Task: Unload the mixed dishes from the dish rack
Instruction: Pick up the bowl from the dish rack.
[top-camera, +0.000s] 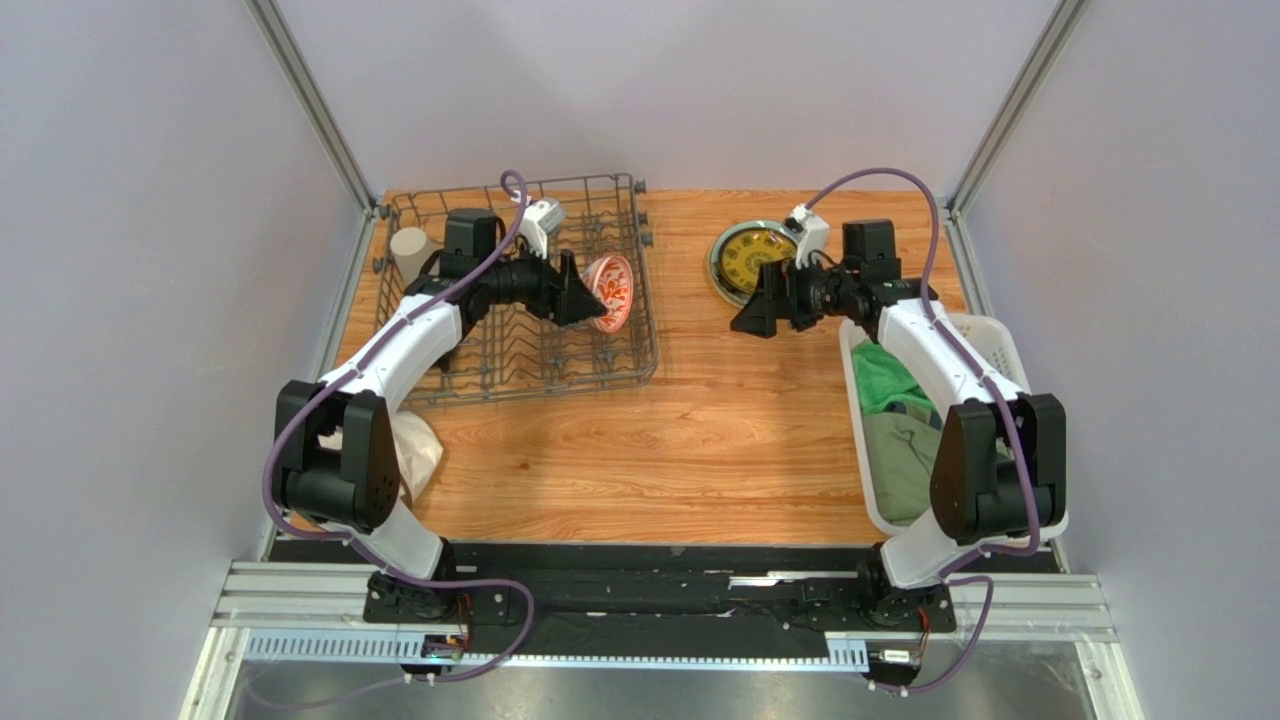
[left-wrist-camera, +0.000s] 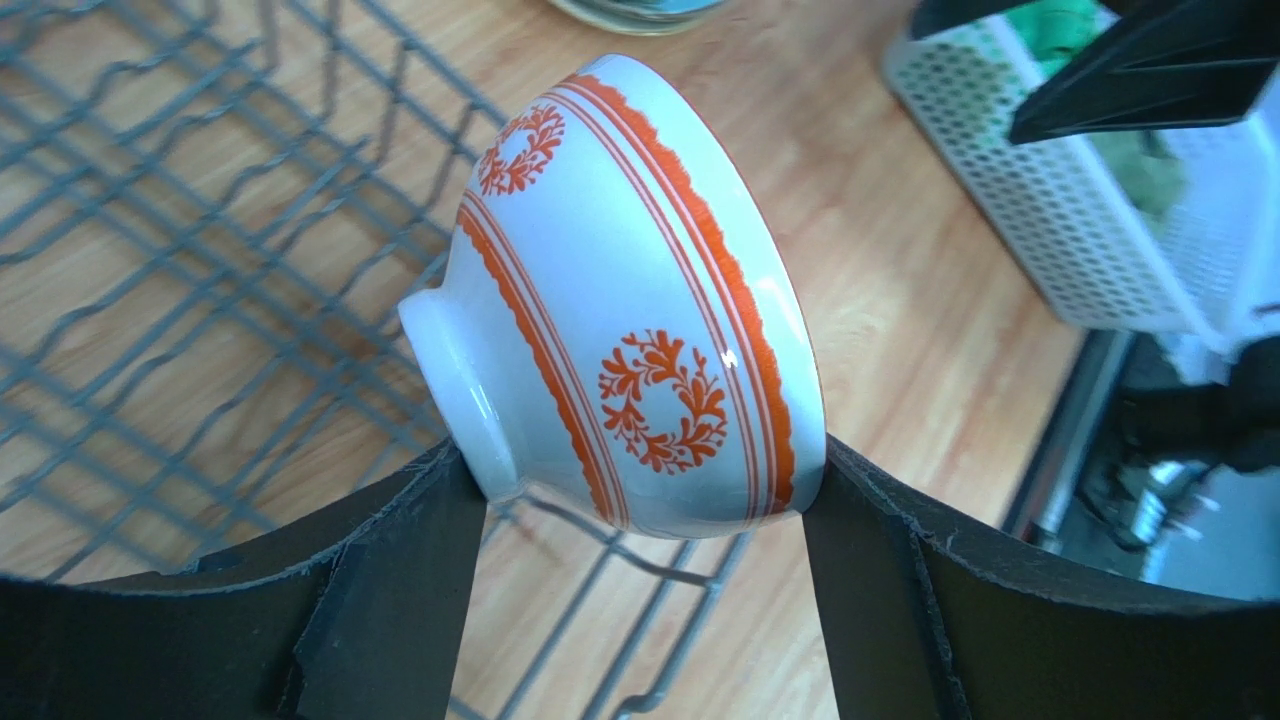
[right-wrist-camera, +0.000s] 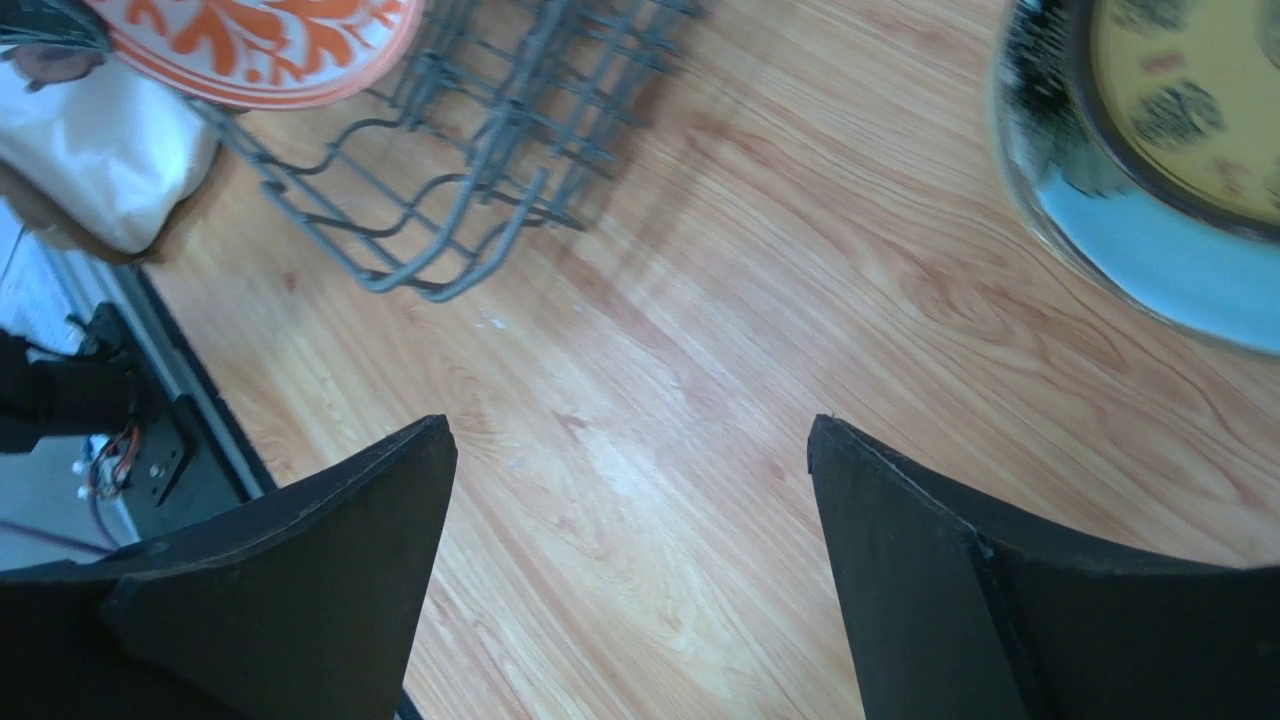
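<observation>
The grey wire dish rack (top-camera: 451, 210) stands at the back left. My left gripper (top-camera: 589, 305) is shut on the small red-and-white bowl (left-wrist-camera: 631, 300), held on its side above the rack's right edge (left-wrist-camera: 181, 345); the bowl also shows in the top view (top-camera: 612, 291). The yellow-and-dark patterned plate (top-camera: 747, 255) lies on a pale plate on the table at the back centre-right, also in the right wrist view (right-wrist-camera: 1187, 120). My right gripper (top-camera: 756, 318) is open and empty above bare table in front of the plates. A beige cup (top-camera: 409, 248) stands at the rack's left side.
A white slotted basket (top-camera: 1004, 348) with green cloths (top-camera: 902, 435) stands along the right edge under my right arm. A pale cloth (top-camera: 421, 450) lies beside my left arm near the table's left front. Grey walls close in on both sides.
</observation>
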